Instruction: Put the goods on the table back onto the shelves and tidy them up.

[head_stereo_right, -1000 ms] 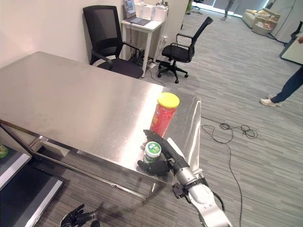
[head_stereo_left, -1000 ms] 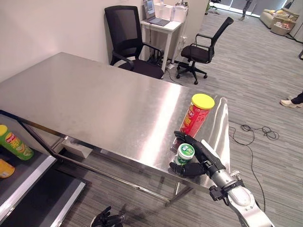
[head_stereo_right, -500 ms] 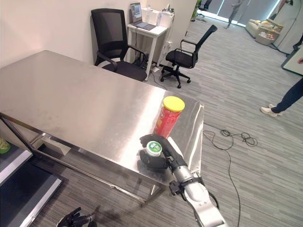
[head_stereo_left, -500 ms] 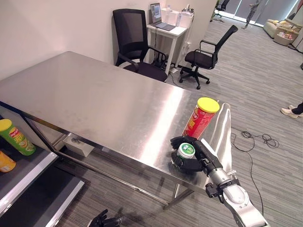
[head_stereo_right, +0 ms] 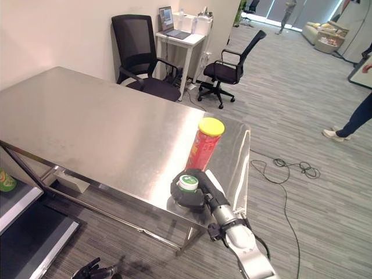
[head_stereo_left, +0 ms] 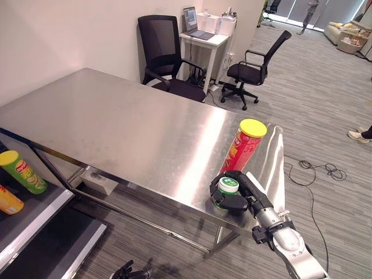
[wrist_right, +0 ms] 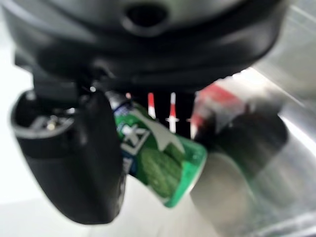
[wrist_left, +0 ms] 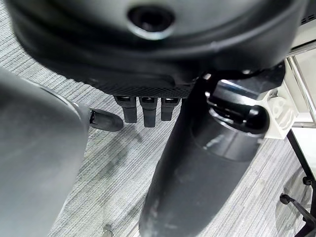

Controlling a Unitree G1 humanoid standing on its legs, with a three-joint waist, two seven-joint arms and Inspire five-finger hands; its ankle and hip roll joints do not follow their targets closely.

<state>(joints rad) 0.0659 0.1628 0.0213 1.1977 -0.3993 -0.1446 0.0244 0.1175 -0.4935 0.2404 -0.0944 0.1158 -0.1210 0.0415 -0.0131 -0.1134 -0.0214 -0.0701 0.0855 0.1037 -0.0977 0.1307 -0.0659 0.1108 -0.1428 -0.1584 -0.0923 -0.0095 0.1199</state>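
**Grip check before lifting the small green can**

Shelf (head_stereo_left: pixel 35 218) sits far left, low, dark flat boards with a pale edge. It holds a green tube (head_stereo_left: pixel 22 172) with a yellow lid and a yellow item (head_stereo_left: pixel 9 200) beside it. Left hand (head_stereo_left: pixel 131 271) hangs low near the floor, fingers spread open, holding nothing.

Table (head_stereo_left: pixel 116 128) is brushed steel, smooth and reflective, so expect low friction. Near its right end stands a tall red tube (head_stereo_left: pixel 243 145), yellow-lidded, probably cardboard and light, so easy to tip.

Right hand (head_stereo_left: pixel 241 192) is curled round the small green can (head_stereo_left: pixel 226 192), which has a white-rimmed cap and is tilted in the right wrist view. Red tube stands just beside. Advice: lift straight up and clear of the tube, then swing left to the shelf. Can looks rigid and glossy, so squeeze firmly.
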